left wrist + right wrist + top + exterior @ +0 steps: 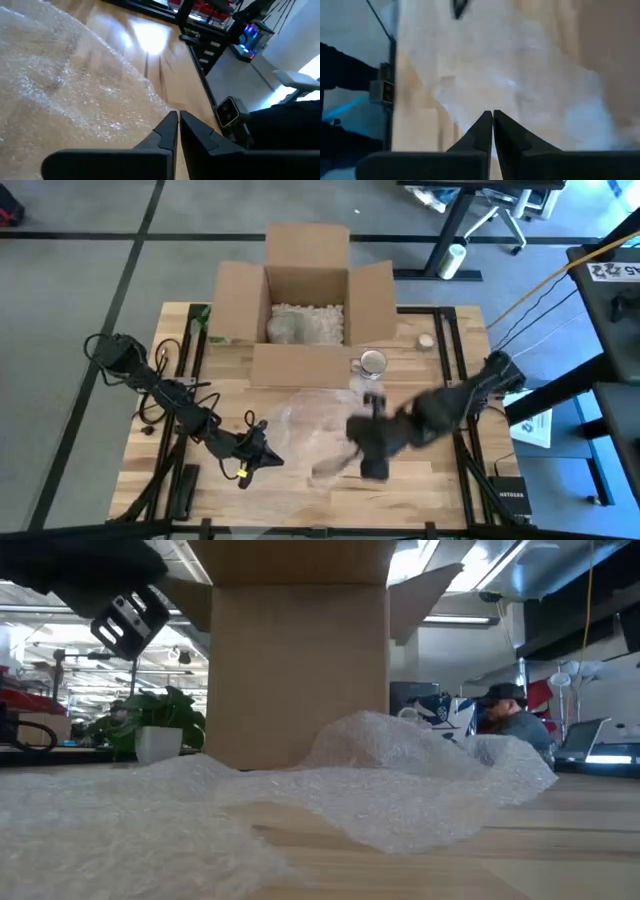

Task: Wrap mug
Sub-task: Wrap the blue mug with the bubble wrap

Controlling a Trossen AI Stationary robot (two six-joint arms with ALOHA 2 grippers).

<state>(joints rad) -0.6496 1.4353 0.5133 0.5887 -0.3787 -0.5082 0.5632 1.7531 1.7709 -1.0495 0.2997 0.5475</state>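
Mug (pixel 372 363) stood by the box (pixel 305 290), off the bubble wrap (pixel 310 435). Left gripper (pixel 272 459) pinched together at the sheet's edge, right gripper (pixel 362 442) likewise together above it. Best flattened wrap first, then fetched mug onto its centre

NETGEAR can be read on the black device (label at high view's corner blurred)

Upright mug (pixel 372 363) beside bubble wrap (pixel 310 425)
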